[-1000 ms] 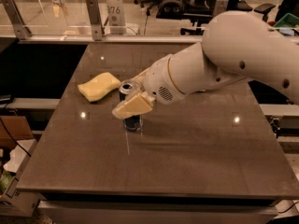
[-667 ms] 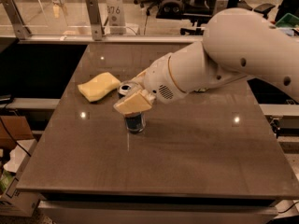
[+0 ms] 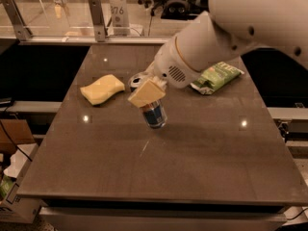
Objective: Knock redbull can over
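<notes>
The redbull can [image 3: 155, 115] is held just over the brown table [image 3: 192, 167] near its middle; its blue and silver lower body shows and it seems to lean a little. My gripper [image 3: 144, 90] hangs from the big white arm [image 3: 202, 47] and sits right at the can's upper part, leaving its top in view. The gripper's tan tip rests against the can's upper front.
A yellow sponge [image 3: 102, 89] lies to the left of the can. A green snack bag [image 3: 217, 76] lies at the back right, partly behind the arm. A glass rail with metal posts [image 3: 97, 18] runs behind the table's far edge.
The gripper and can have shifted to the right and a little farther back over the table. The arm has swung so that the green snack bag now shows.
</notes>
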### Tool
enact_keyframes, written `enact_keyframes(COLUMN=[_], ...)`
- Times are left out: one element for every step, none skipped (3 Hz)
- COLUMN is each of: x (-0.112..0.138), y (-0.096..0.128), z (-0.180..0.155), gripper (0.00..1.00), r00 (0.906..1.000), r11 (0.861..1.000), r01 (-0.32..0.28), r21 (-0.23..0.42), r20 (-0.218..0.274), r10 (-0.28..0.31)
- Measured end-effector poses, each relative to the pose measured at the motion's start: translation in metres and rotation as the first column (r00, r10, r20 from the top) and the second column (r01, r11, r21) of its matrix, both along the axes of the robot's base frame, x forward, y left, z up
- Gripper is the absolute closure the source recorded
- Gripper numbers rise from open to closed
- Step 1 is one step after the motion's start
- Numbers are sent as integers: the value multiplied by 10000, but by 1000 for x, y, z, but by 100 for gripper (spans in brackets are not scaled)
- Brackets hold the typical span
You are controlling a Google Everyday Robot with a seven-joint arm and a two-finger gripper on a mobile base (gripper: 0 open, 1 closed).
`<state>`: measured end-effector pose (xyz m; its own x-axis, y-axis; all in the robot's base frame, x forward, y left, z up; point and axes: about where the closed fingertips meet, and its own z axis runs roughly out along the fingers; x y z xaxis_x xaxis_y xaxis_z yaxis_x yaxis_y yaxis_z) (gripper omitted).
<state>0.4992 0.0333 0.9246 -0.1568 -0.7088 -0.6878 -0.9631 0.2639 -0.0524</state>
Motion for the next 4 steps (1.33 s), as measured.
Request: enact_keyframes(x=[3, 1, 0, 1], y=[-21, -42, -62, -71], z=[-4, -21, -40, -56], gripper=[100, 100, 100, 83], r00=[9997, 9975, 9932, 9886], r11=[9817, 9322, 8783, 8369], r01=[-188, -597, -988, -1314], r21=[-1895, -3570, -4678, -5313], r20=[-187, -559, -1009, -1327], r10=[155, 425, 580, 710])
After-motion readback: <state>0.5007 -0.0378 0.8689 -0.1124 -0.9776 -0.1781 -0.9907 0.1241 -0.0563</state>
